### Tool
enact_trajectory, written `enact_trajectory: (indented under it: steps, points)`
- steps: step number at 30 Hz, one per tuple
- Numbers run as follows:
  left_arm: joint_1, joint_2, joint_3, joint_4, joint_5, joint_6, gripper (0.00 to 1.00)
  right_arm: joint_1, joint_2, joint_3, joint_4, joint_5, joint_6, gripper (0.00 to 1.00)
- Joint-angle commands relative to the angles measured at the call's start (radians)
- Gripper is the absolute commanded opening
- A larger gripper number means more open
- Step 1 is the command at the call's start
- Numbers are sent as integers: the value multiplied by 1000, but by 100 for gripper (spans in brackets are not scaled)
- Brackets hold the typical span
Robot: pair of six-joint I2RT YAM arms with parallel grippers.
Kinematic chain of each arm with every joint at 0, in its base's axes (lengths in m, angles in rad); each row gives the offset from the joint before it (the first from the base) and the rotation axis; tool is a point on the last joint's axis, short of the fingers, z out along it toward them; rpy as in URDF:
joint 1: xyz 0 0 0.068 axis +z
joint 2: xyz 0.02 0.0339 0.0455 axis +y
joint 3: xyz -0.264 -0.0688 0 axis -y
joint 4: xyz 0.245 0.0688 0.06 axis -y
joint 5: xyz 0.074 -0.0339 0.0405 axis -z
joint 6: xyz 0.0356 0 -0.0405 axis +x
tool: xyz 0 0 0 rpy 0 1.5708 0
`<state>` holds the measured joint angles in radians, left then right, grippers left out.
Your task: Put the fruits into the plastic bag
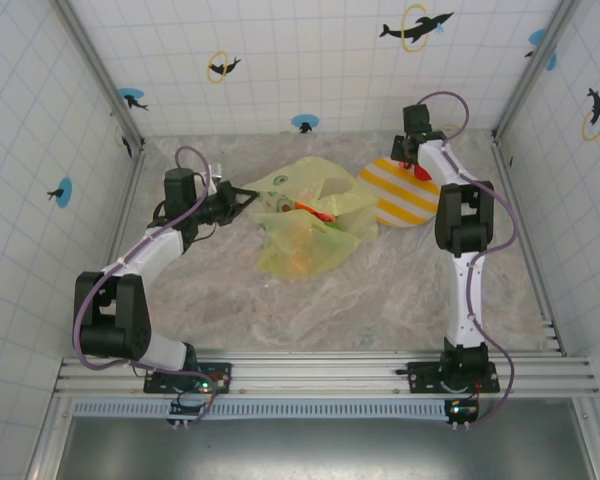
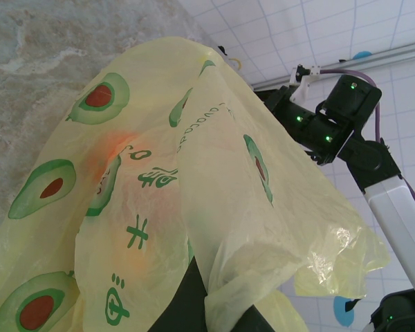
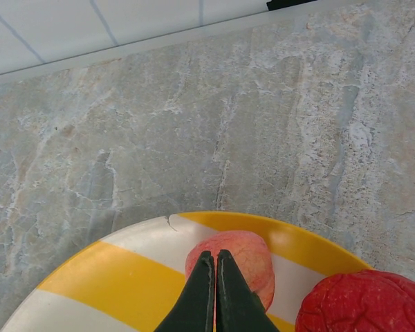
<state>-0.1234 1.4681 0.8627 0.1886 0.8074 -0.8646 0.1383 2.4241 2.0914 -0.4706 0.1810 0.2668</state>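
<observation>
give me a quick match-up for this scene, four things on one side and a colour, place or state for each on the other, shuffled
1 plastic bag
2 plate
3 red fruit
4 right claw

a shut, above a pink-orange fruit
b yellow and white stripes
c lying on the plate
d yellow-green with avocado prints

Pairs: 1-d, 2-b, 3-c, 4-a

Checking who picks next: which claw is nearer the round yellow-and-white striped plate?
Right. The right claw hangs shut over the striped plate, above a pink toy fruit; the left claw grips the translucent yellow-green plastic bag, which lies between it and the plate.
</observation>
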Motion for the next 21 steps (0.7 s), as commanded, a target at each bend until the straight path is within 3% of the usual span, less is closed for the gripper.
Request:
enact_trajectory:
  steps: [1, 9, 21]
  points:
    - [7, -14, 5, 6, 7, 10, 0, 11, -62, 29, -33, -26, -15, 0]
    - [7, -16, 5, 6, 8, 10, 0, 54, -279, -121, -25, -62, -32, 0]
    - [5, -16, 2, 13, 9, 4, 0, 215, -887, -606, 58, 11, -103, 0]
